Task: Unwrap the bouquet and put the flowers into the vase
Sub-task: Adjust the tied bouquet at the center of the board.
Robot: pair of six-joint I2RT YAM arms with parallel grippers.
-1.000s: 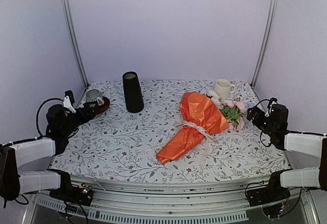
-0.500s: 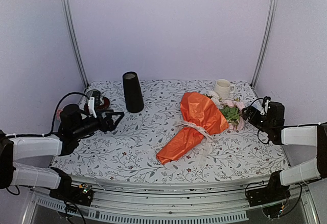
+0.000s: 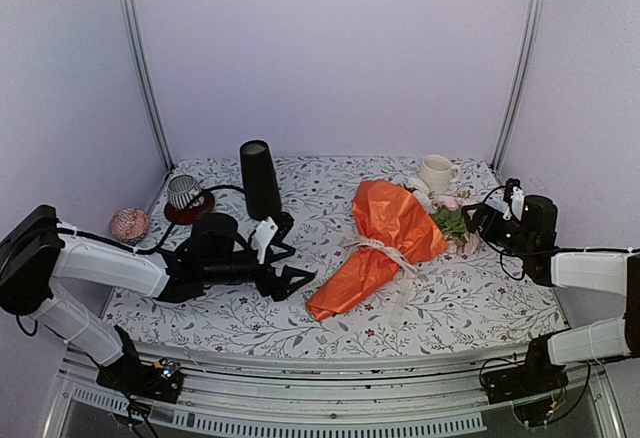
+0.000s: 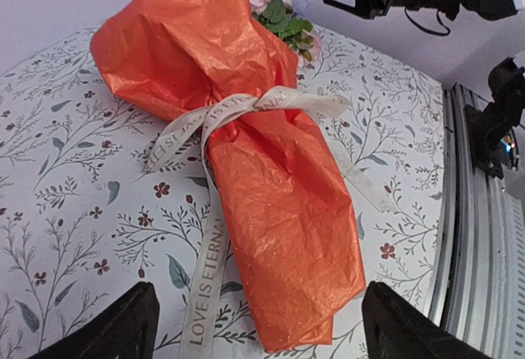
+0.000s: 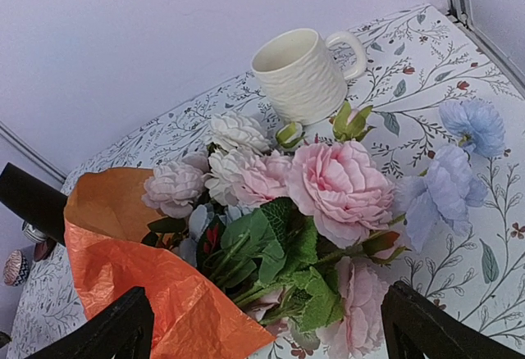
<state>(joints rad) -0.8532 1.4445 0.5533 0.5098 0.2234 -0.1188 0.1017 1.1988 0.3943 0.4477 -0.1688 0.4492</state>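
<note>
While the wrap is on and the knot tied, the bouquet (image 3: 385,243) lies flat on the table (image 3: 230,308) right of centre in the top view, its flowers (image 5: 328,187) spilling out toward 1 o'clock and its pointed tail toward 7 o'clock. I judge it light and floppy: the orange paper is crinkly and would crush or tear under a hard pinch, and the blooms look soft and easily bruised. The best holds are therefore the loose ends of the whitish ribbon (image 4: 215,117) for untying, and later the green stems rather than the heads. There is one bouquet and one ribbon. The right wrist view shows two pale blue blooms, at least three pink and a couple of whitish ones; the rest are hidden in the paper. Taking the knot as the clock's centre, the left gripper (image 3: 295,250) sits at 9 o'clock, just beside the tail, fingers spread wide and empty. The right gripper (image 3: 478,224) is near 3 o'clock, close to the flower heads, likewise spread and holding nothing. The one black vase (image 3: 260,180) stands upright at 10 o'clock, well apart. One white mug (image 3: 436,173) sits at 1 o'clock, just beyond the blooms. One striped object on a red base (image 3: 183,196) and one pink ball (image 3: 129,223) lie far out toward 9 o'clock.
</note>
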